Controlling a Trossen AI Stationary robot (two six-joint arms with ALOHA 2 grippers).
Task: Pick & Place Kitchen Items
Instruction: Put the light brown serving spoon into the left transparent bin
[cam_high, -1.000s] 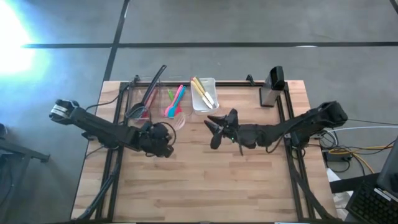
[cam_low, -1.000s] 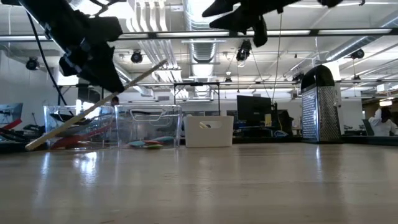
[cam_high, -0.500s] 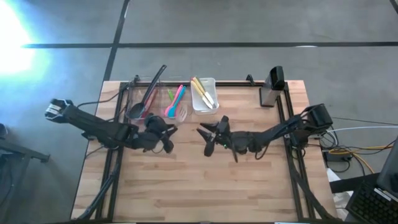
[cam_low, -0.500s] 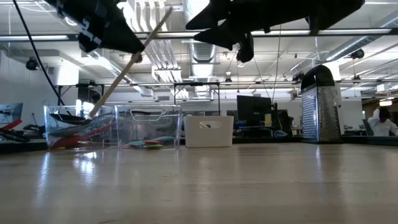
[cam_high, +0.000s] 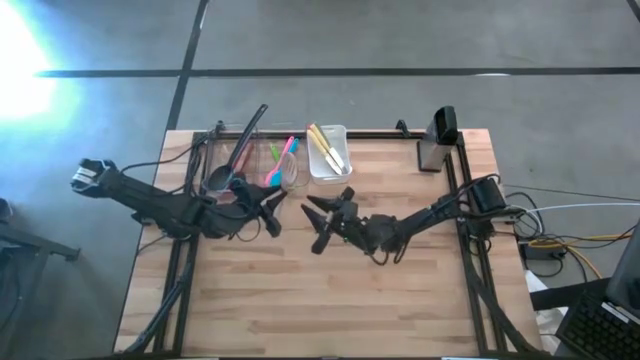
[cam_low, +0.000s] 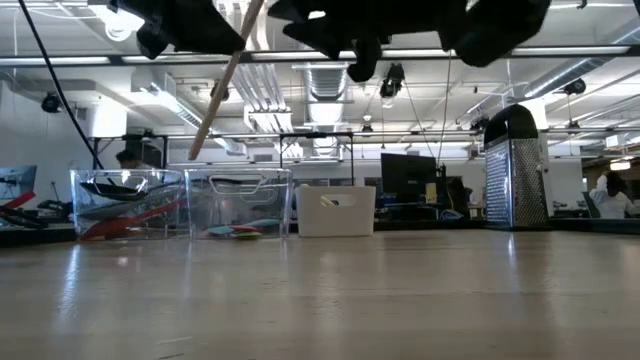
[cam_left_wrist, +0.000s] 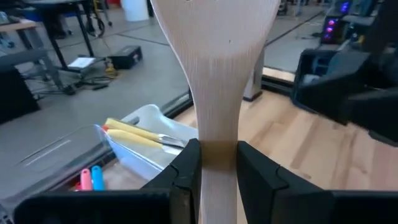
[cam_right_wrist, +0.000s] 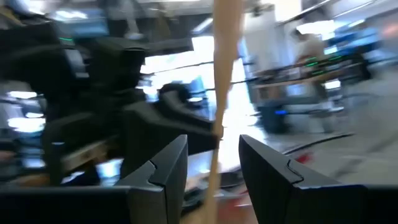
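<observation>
While the pale wooden flat-bladed spatula (cam_left_wrist: 214, 81) was kept clamped by the left gripper (cam_left_wrist: 216, 163), it was swung upright beside the white rectangular bin (cam_high: 327, 152). The right gripper (cam_high: 318, 218), fingers parted and empty, was brought near it, perhaps for a handover.

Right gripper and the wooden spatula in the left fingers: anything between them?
Nothing. In the right wrist view the right gripper has open fingers facing the wooden spatula; only air lies between.

Wooden spatula (cam_left_wrist: 214, 74) blade cut off at frame edge; right wrist view blurred.
</observation>
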